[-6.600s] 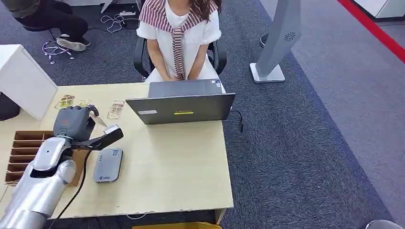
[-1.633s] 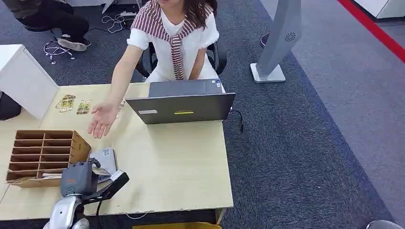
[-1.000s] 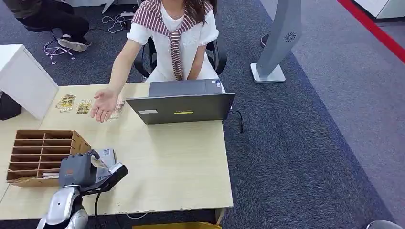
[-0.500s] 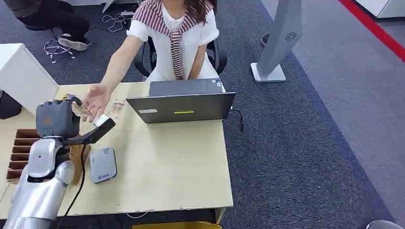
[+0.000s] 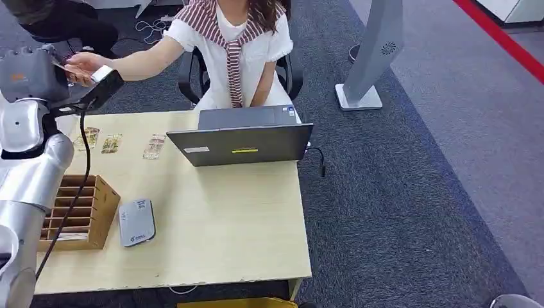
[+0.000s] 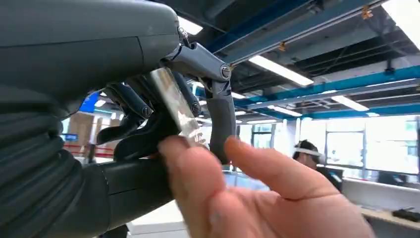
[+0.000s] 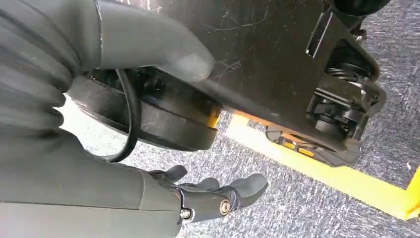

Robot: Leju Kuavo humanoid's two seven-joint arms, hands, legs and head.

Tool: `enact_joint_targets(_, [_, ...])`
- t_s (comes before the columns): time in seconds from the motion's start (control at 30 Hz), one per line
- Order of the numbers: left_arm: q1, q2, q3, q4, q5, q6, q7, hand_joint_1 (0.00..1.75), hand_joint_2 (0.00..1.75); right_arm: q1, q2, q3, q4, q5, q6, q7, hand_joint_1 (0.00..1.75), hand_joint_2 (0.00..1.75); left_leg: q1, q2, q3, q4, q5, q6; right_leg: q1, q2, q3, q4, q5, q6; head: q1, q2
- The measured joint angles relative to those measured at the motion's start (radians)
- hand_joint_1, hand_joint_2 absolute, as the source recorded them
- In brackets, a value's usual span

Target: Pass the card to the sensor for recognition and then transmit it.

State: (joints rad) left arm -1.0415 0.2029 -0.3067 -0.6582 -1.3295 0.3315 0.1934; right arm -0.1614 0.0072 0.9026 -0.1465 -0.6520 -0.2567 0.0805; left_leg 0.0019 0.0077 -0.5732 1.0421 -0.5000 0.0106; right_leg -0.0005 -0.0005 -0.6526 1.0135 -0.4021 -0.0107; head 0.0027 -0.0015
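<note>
My left hand (image 5: 29, 74) is raised high at the far left, above the table's back edge, and holds a small card (image 5: 64, 67). In the left wrist view the card (image 6: 178, 106) sits between my dark fingers (image 6: 220, 119), and the person's hand (image 6: 237, 198) pinches its free end. The seated person's arm reaches across from behind the laptop, with their hand (image 5: 83, 63) at the card. The grey card sensor (image 5: 136, 222) lies flat on the table beside the wooden box. My right hand (image 7: 213, 198) hangs over the carpet, fingers apart and holding nothing.
An open laptop (image 5: 240, 144) stands at the table's back right. A wooden slotted box (image 5: 77, 212) sits at the left, with several cards (image 5: 112, 142) lying behind it. A grey stand (image 5: 372, 51) rises on the carpet at the right. The table (image 5: 224, 224) has bare wood in front.
My left hand rose from over the table up and to the far left, carrying the card. The person's hand lifted off the table with it and now touches the card.
</note>
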Motion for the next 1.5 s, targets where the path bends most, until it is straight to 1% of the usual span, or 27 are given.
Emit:
enact_joint_targets(0.17, [-0.026, 0.001, 0.0, 0.065, 0.0, 0.009, 0.007, 1.75, 1.75, -0.001, 0.0, 0.008, 0.0, 0.007, 0.0, 0.002, 0.0, 1.75, 0.0, 0.0, 0.0, 0.0, 0.0, 0.0, 0.0, 0.0, 0.0, 0.0, 0.0, 0.0, 0.0, 0.0])
enact_joint_targets(0.2, [-0.027, 0.001, 0.0, 0.072, 0.0, 0.01, 0.008, 0.19, 1.75, -0.002, 0.0, 0.011, 0.0, 0.007, 0.0, 0.002, 0.0, 1.75, 0.0, 0.0, 0.0, 0.0, 0.0, 0.0, 0.0, 0.0, 0.0, 0.0, 0.0, 0.0, 0.0, 0.0])
enact_joint_targets(0.23, [-0.028, 0.001, 0.0, 0.08, 0.0, 0.01, 0.01, 0.0, 1.75, -0.002, 0.0, 0.012, 0.0, 0.007, 0.0, 0.002, 0.0, 1.75, 0.0, 0.0, 0.0, 0.0, 0.0, 0.0, 0.0, 0.0, 0.0, 0.0, 0.0, 0.0, 0.0, 0.0])
enact_joint_targets(0.4, [-0.032, 0.002, 0.0, 0.105, 0.0, 0.014, 0.015, 0.0, 1.75, -0.003, 0.0, 0.02, -0.001, 0.008, 0.0, 0.002, 0.0, 1.75, 0.0, 0.0, -0.001, 0.0, 0.0, 0.0, 0.0, 0.0, 0.0, 0.0, 0.0, 0.0, 0.0, 0.0])
enact_joint_targets(0.5, [-0.032, 0.007, 0.0, 0.115, 0.0, 0.032, 0.013, 0.0, 1.75, -0.003, 0.0, 0.022, -0.001, 0.009, 0.0, 0.002, 0.0, 1.75, 0.0, 0.0, -0.001, 0.0, 0.0, 0.0, 0.0, 0.0, 0.0, 0.0, 0.0, 0.0, 0.0, 0.0])
enact_joint_targets(0.6, [-0.029, 0.016, 0.0, 0.119, 0.013, 0.066, -0.01, 0.0, 1.75, -0.003, 0.0, 0.024, -0.001, 0.007, 0.0, 0.002, 0.0, 1.75, 0.0, 0.0, -0.001, 0.0, 0.0, 0.0, 0.0, 0.0, 0.0, 0.0, 0.0, 0.0, 0.0, 0.0])
enact_joint_targets(0.7, [-0.009, 0.029, 0.0, 0.115, 0.038, 0.119, -0.05, 0.0, 1.75, 0.0, 0.0, 0.024, -0.001, 0.003, -0.002, -0.001, 0.0, 1.75, 0.0, 0.0, -0.001, 0.0, 0.0, 0.0, 0.0, 0.0, 0.0, 0.0, 0.0, 0.0, 0.0, 0.0])
enact_joint_targets(0.77, [0.014, 0.039, 0.0, 0.104, 0.045, 0.139, -0.062, 0.0, 1.75, 0.004, 0.0, 0.024, -0.001, -0.003, -0.002, -0.003, 0.0, 1.75, 0.0, 0.0, -0.001, 0.0, 0.0, 0.0, 0.0, 0.0, -0.001, 0.0, 0.0, 0.0, 0.0, 0.0])
enact_joint_targets(0.87, [0.043, 0.05, 0.0, 0.089, 0.061, 0.148, -0.081, 0.0, 1.75, 0.006, 0.0, 0.024, -0.001, -0.012, -0.003, -0.004, 0.0, 1.75, 0.0, 0.0, -0.001, 0.0, 0.0, 0.0, 0.0, 0.0, -0.001, 0.0, 0.0, 0.0, 0.0, 0.0])
enact_joint_targets(1.0, [0.128, 0.079, 0.0, -0.009, 0.106, 0.195, -0.125, 0.0, 1.75, 0.016, 0.0, 0.023, -0.001, -0.03, -0.01, -0.021, 0.0, 1.75, 0.0, 0.0, -0.001, -0.001, 0.0, 0.0, -0.001, 0.0, -0.001, 0.0, -0.001, 0.0, 0.0, 0.0])
enact_joint_targets(1.03, [0.168, 0.089, 0.001, -0.055, 0.115, 0.203, -0.132, 0.0, 1.75, 0.019, 0.0, 0.023, 0.0, -0.033, -0.012, -0.023, 0.0, 1.75, 0.0, 0.001, -0.001, -0.001, 0.0, 0.0, -0.002, 0.0, 0.0, 0.0, -0.001, 0.0, 0.001, 0.0])
enact_joint_targets(1.07, [0.253, 0.109, 0.006, -0.149, 0.128, 0.219, -0.137, 0.0, 1.75, 0.023, 0.001, 0.019, 0.0, -0.046, -0.015, -0.031, 0.0, 1.75, -0.001, 0.005, 0.003, -0.004, -0.001, 0.0, -0.004, 0.004, 0.001, 0.0, -0.001, -0.001, 0.003, 0.0])
enact_joint_targets(1.1, [0.332, 0.13, 0.016, -0.237, 0.134, 0.233, -0.143, 0.0, 1.75, 0.029, 0.002, 0.016, 0.0, -0.056, -0.017, -0.035, 0.0, 1.75, -0.002, 0.009, 0.006, -0.005, -0.003, -0.001, -0.005, 0.007, 0.001, 0.0, -0.003, -0.001, -0.002, 0.0])
enact_joint_targets(1.13, [0.399, 0.139, 0.026, -0.301, 0.136, 0.24, -0.145, 0.0, 1.75, 0.032, 0.002, 0.013, 0.0, -0.066, -0.019, -0.038, 0.0, 1.75, -0.002, 0.011, 0.005, -0.005, -0.003, 0.0, -0.004, 0.009, 0.0, 0.0, -0.003, -0.001, -0.007, 0.0])
enact_joint_targets(1.2, [0.512, 0.152, 0.046, -0.409, 0.131, 0.249, -0.155, 0.0, 1.75, 0.033, 0.003, 0.009, 0.0, -0.076, -0.022, -0.037, 0.0, 1.75, -0.002, 0.01, 0.004, -0.005, -0.003, 0.0, -0.003, 0.009, 0.0, -0.001, -0.003, -0.001, -0.003, 0.0])
enact_joint_targets(1.27, [0.67, 0.165, 0.082, -0.565, 0.112, 0.29, -0.18, 0.0, 1.75, 0.037, 0.006, -0.003, 0.0, -0.097, -0.026, -0.035, 0.0, 1.75, -0.001, 0.012, 0.005, -0.006, -0.006, -0.001, -0.004, 0.011, 0.001, 0.0, -0.005, -0.003, -0.002, 0.0])
enact_joint_targets(1.33, [0.848, 0.179, 0.127, -0.711, 0.081, 0.313, -0.219, 0.0, 1.75, 0.041, 0.008, -0.01, 0.0, -0.109, -0.029, -0.034, 0.0, 1.75, -0.001, 0.021, 0.008, -0.006, -0.01, -0.001, -0.004, 0.019, 0.001, 0.0, -0.007, -0.002, -0.003, 0.0])
enact_joint_targets(1.4, [0.994, 0.184, 0.156, -0.807, 0.055, 0.33, -0.246, 0.0, 1.75, 0.043, 0.009, -0.013, 0.001, -0.119, -0.029, -0.033, 0.0, 1.75, -0.001, 0.021, 0.009, -0.006, -0.011, -0.001, -0.003, 0.02, 0.001, -0.001, -0.008, -0.001, -0.003, 0.0])
enact_joint_targets(1.47, [1.119, 0.185, 0.176, -0.884, 0.038, 0.342, -0.249, 0.0, 1.75, 0.044, 0.009, -0.021, 0.001, -0.122, -0.029, -0.033, 0.0, 1.75, -0.001, 0.019, 0.008, -0.006, -0.012, 0.001, -0.003, 0.018, 0.001, -0.001, -0.01, 0.0, -0.003, 0.0])
enact_joint_targets(1.5, [1.166, 0.185, 0.182, -0.913, 0.032, 0.342, -0.249, 0.0, 1.75, 0.045, 0.009, -0.024, 0.001, -0.123, -0.029, -0.033, 0.0, 1.75, -0.001, 0.017, 0.008, -0.006, -0.013, 0.002, -0.003, 0.017, 0.001, -0.001, -0.011, 0.0, -0.003, 0.0])
